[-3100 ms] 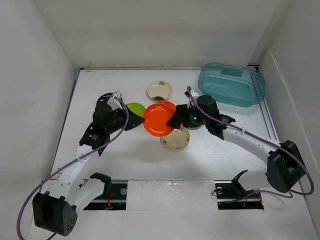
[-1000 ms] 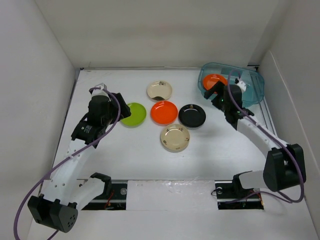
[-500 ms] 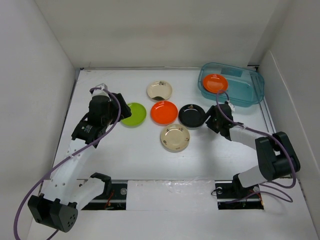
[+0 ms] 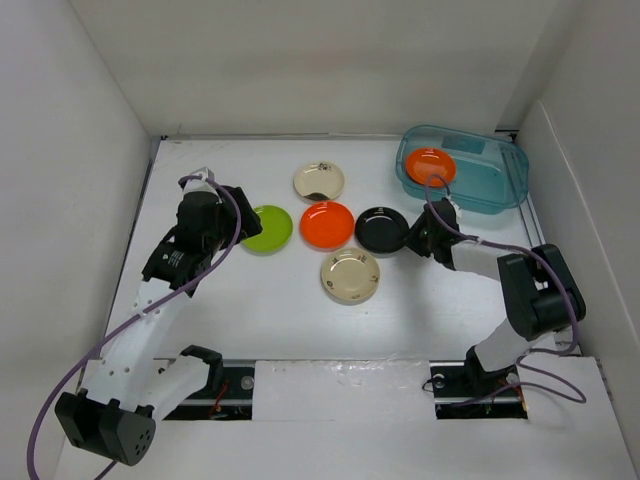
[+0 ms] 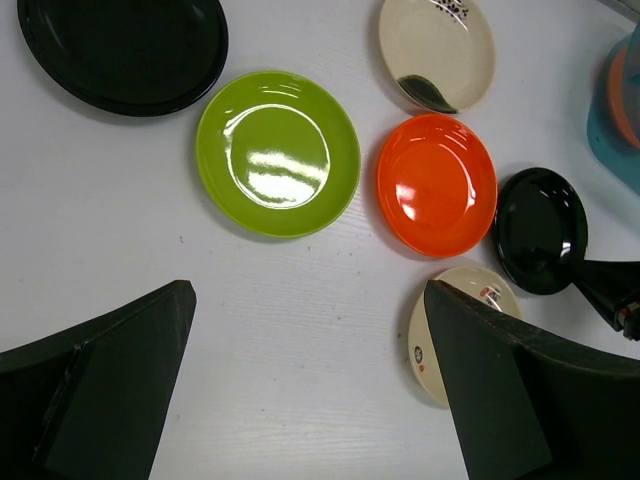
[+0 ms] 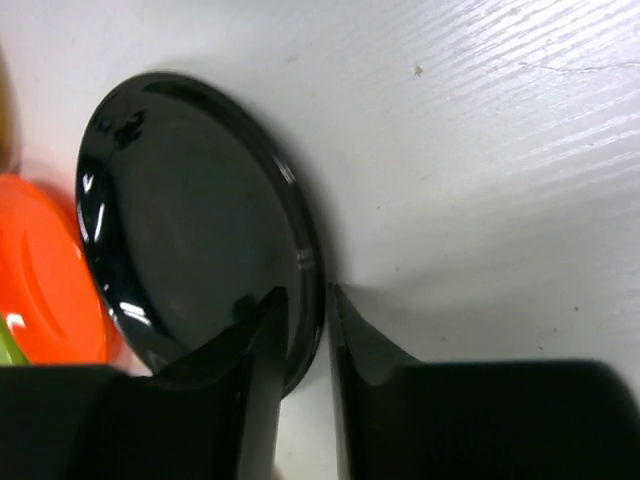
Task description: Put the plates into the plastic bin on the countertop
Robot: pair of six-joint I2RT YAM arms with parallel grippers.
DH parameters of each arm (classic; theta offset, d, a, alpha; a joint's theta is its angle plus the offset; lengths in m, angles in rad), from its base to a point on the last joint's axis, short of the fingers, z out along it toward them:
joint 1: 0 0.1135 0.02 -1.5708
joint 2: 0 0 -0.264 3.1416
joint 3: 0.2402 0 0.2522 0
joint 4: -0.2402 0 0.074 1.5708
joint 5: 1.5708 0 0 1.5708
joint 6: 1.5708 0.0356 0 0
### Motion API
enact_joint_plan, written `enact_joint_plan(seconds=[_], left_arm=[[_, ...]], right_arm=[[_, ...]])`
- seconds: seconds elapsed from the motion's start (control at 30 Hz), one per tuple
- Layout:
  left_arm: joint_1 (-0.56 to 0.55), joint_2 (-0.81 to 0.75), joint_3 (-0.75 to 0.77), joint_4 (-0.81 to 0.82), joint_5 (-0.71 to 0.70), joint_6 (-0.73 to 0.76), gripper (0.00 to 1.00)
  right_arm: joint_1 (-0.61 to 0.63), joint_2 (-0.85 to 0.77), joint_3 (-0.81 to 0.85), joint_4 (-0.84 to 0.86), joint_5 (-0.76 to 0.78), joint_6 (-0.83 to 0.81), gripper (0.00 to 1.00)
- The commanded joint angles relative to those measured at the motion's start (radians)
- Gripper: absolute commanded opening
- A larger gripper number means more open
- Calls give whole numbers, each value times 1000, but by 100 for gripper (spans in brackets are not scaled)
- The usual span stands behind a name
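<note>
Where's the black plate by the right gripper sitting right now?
Top view: the black plate lies on the countertop right of centre, just right of the central orange plate, its right rim between the right gripper's fingers.

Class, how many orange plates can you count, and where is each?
2. One orange plate lies in the plastic bin; the other sits on the countertop between the lime green plate and a black plate.

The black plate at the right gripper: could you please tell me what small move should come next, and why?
Probably close the right gripper firmly on the black plate: its fingers straddle the rim, one inside, one outside, and the plate lies flat on the countertop.
</note>
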Motion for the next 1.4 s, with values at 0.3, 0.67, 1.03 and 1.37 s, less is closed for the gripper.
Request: enact_joint_plan(seconds=[0.3, 0.67, 1.03, 1.37], left_arm=[[7, -13, 1, -9, -20, 5, 100], [7, -13, 1, -9, -19, 5, 100], [7, -13, 1, -9, -28, 5, 100], [7, -13, 1, -9, -28, 5, 100]], right_arm=[[12, 53, 84, -47, 26, 46, 0], [58, -246, 191, -156, 0, 35, 0], [-212, -70, 533, -259, 100, -28, 0], [-355, 276, 873, -299, -44, -85, 0]])
